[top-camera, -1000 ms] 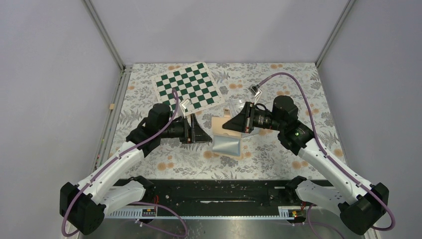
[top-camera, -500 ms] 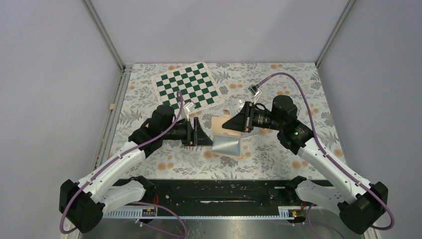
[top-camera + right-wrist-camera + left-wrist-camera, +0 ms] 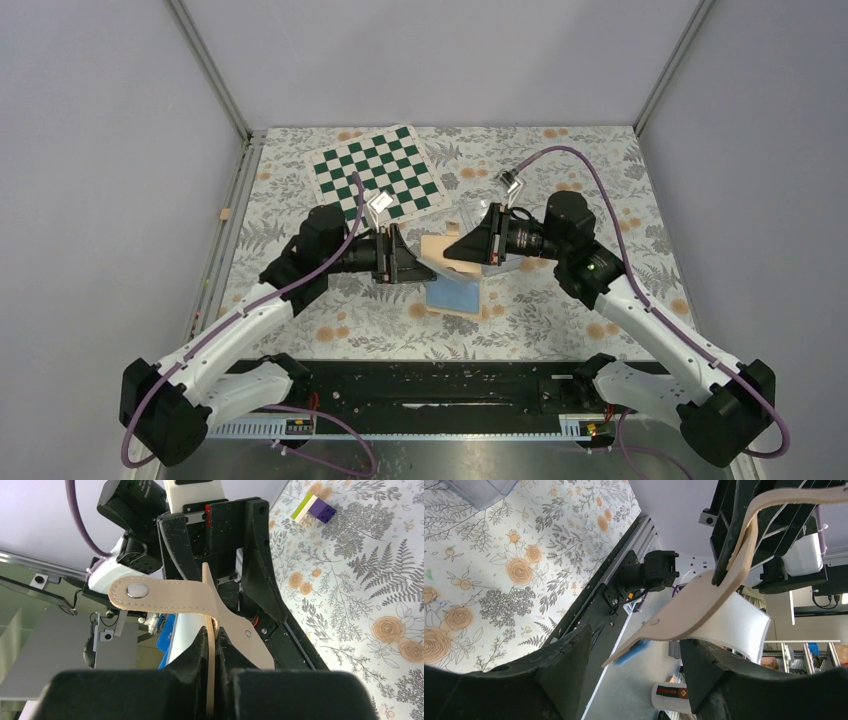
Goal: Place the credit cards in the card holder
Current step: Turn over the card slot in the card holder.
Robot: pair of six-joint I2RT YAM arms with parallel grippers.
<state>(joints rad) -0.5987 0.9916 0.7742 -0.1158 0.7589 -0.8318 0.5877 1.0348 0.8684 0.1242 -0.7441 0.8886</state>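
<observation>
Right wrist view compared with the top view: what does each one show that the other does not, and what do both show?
Only the right wrist view: the snap button on the strap of the wallet, and a small stack of toy bricks.
Only the top view: the chessboard and both arms in full.
Both: the tan wallet lifted off the table, pinched by the right end effector, with the open left end effector facing it.

The top camera looks steeply down on the card holder (image 3: 452,294) (image 3: 694,611) (image 3: 165,596) from far above and behind it, the left wrist camera views it closely from its left and underneath, the right wrist camera faces it edge-on from its right, and all three share it.
</observation>
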